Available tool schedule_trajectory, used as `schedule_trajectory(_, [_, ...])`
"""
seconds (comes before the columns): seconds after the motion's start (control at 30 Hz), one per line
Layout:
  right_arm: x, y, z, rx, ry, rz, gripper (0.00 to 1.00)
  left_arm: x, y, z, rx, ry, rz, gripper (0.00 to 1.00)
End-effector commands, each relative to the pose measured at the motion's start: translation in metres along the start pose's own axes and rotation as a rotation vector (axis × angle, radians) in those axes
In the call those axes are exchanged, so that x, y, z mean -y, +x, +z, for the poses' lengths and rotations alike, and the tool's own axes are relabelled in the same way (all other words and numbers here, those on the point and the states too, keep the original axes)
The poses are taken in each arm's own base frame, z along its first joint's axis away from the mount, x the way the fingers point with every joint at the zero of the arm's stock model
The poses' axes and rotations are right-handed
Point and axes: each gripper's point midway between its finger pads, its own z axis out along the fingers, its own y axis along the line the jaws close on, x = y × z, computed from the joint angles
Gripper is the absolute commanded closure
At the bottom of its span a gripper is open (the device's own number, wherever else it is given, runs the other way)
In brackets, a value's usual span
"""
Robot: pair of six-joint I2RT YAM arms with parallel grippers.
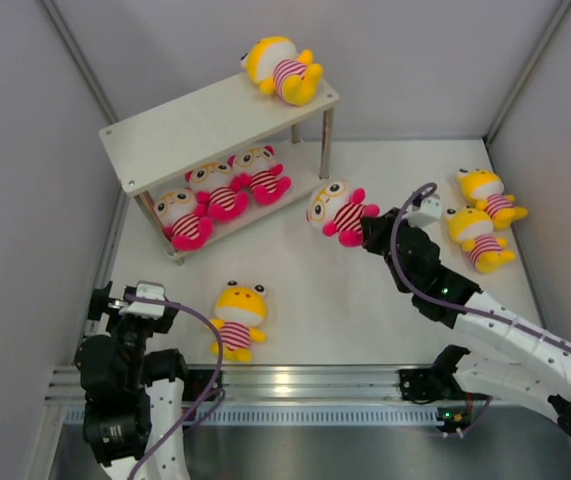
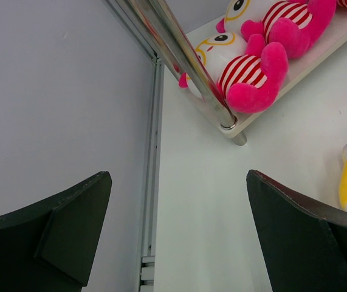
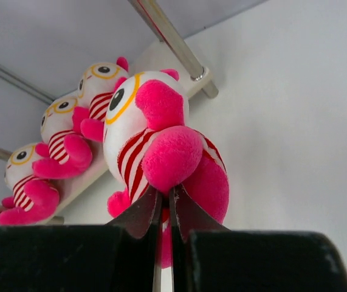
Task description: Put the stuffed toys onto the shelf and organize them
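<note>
One pink toy in right gripper

1. Matte black on both two-finger pincers, the right pincer and the left pincer.
2. At the right pincer's tips, a small pink-limbed plush toy: hot pink limbs and ears, white face, red-and-white striped belly, yellow ring round a black eye.
3. Beyond and left of the right pincer, a row of three pink plush toys: same pink, white and stripes.
4. Around that row, a two-tier board shelf: off-white boards, shiny silver posts.
5. Right of the right pincer, two yellow-limbed plush toys: yellow heads, white faces, pink-and-white stripes.
6. Just right of the left pincer, a lone yellow plush toy: same colouring.
</note>
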Motion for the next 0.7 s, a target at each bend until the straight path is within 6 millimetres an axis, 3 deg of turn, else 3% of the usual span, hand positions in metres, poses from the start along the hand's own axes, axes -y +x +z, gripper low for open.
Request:
schedule_trajectory(0.0, [-0.038, -0.061, 0.008, 0.211, -0.061, -0.072, 1.0, -0.007, -0.009, 0.001, 0.027, -0.023, 0.031, 0.01])
schedule_trajectory(0.17, [-0.07, -0.095, 0.018, 0.355, -0.126, -0.059, 1.0, -0.007, -0.009, 0.001, 0.027, -0.023, 0.037, 0.01])
schedule_trajectory(0.3, [-0.088, -0.108, 0.031, 0.437, -0.15, -0.081, 1.0, -0.009, -0.008, 0.0, 0.021, -0.029, 0.042, 0.01])
schedule_trajectory(0.67, [-0.129, -0.103, 0.081, 0.504, -0.177, -0.155, 1.0, -0.008, -0.004, 0.004, 0.004, -0.027, 0.047, 0.01])
